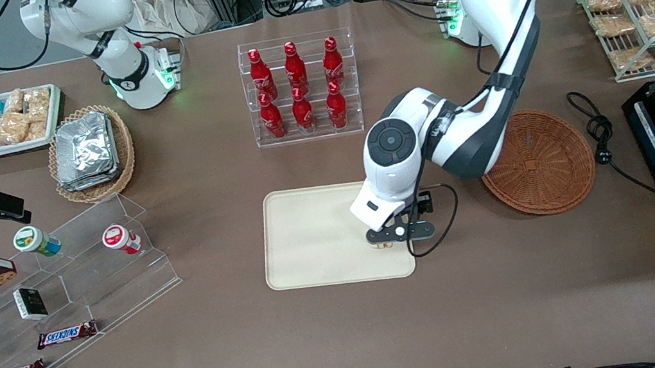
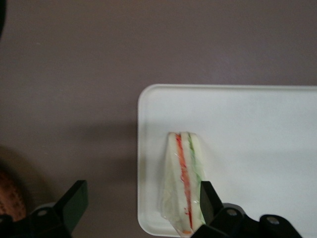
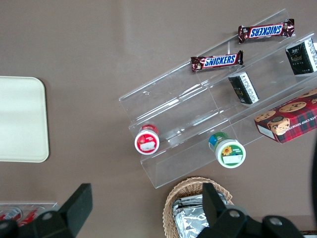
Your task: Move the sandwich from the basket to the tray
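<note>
1. You have the left gripper [image 1: 398, 233] well above the tray [image 1: 310, 238], at the tray corner nearest the front camera on the working arm's side; in the front view it sits just below the middle of the frame
2. Your gripper's fingers [image 2: 74, 201] are spread wide apart, and nothing is pinched between them
3. You can see the sandwich [image 2: 182, 182] lying on the tray [image 2: 257, 144] close to its rounded corner, with its red and green filling stripes facing up
4. In the left wrist view one finger [image 2: 209, 199] overlaps the green-striped side of the sandwich; the other stands well clear of it, over bare brown table [image 2: 89, 74]
5. In the front view the wrist covers nearly all of the sandwich, so you only get a pale sliver under the gripper
6. Your round reddish-brown basket [image 1: 542, 165] lies on the table right of centre in the front view, partly under the arm's elbow, and no sandwich shows in its visible part
7. A rack of red bottles [image 1: 299, 87] stands above the tray in that frame, farther from the camera
</note>
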